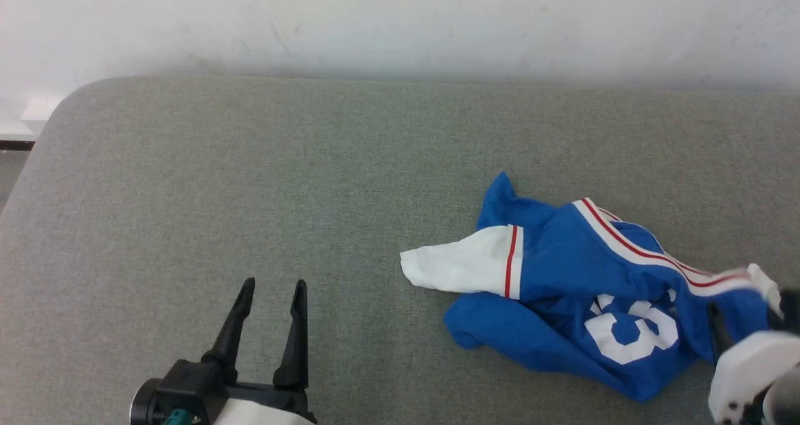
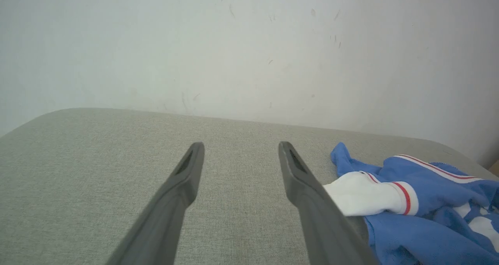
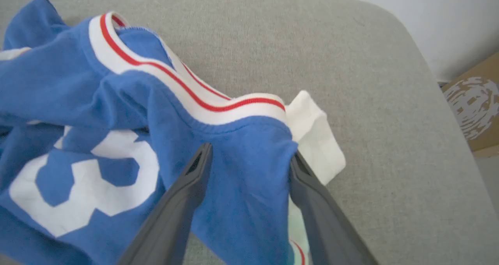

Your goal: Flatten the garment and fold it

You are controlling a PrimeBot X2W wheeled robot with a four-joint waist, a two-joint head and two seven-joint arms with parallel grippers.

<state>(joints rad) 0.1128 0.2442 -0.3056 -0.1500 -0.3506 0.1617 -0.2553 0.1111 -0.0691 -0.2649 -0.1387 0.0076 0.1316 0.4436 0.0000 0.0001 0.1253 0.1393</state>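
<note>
Between the right gripper's (image 3: 249,154) widely parted fingers sits the collar end of the crumpled royal-blue jersey T-shirt with white sleeves (image 1: 562,269), loose and not pinched. Its length runs toward the left gripper (image 1: 273,285), which is spread, empty and well apart.

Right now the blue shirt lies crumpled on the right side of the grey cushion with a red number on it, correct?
Not quite: the number is white, not red, as the right wrist view shows. The rest holds: the blue shirt lies crumpled on the right side of the grey cushion.
</note>
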